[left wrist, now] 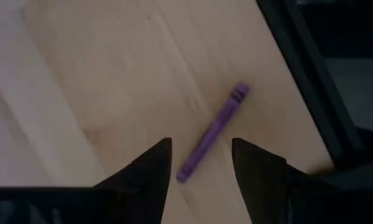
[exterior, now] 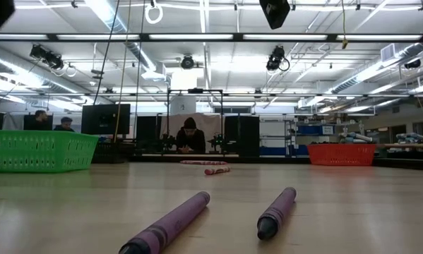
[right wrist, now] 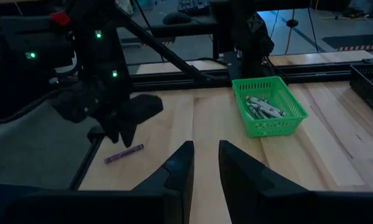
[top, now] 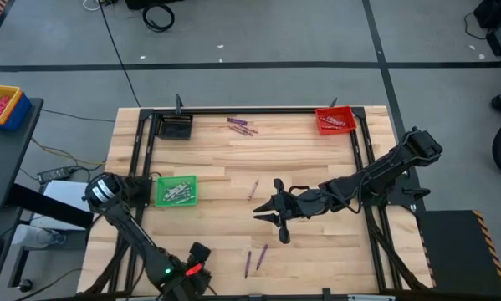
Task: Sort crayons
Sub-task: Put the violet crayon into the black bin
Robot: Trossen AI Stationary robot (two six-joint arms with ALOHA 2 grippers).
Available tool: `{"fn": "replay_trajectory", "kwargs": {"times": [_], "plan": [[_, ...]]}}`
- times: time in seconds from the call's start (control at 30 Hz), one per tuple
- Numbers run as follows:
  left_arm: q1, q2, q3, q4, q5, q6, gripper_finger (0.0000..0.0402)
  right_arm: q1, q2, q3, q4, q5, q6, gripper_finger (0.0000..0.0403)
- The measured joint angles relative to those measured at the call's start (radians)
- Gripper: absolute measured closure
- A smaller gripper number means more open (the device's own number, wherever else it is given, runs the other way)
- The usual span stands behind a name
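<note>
The left gripper (left wrist: 200, 163) hangs over the table's near-left corner, fingers released, above a lone purple crayon (left wrist: 213, 132). The right gripper (top: 267, 214) hovers mid-table, fingers parted and holding nothing. Two more purple crayons (top: 254, 259) lie near the front edge.

Left arm bends low at the counter's near-left corner, its tool (left wrist: 200, 163) parted and pointing down. Right arm stretches across mid-counter, tool (top: 271, 214) parted, empty.
</note>
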Motion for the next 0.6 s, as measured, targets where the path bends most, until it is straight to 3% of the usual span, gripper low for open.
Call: {"fn": "replay_trajectory", "kwargs": {"times": [0.27,0.6], "plan": [[0.055,0.000,-0.038,0.096,0.079,0.051,0.0221,0.000,0.000,0.000,0.001,0.000,-0.003,0.0323],[0.042,0.019,-0.089,0.118,0.105,0.101,0.0221,0.000,0.000,0.000,0.001,0.000,-0.008,0.0323]]}}
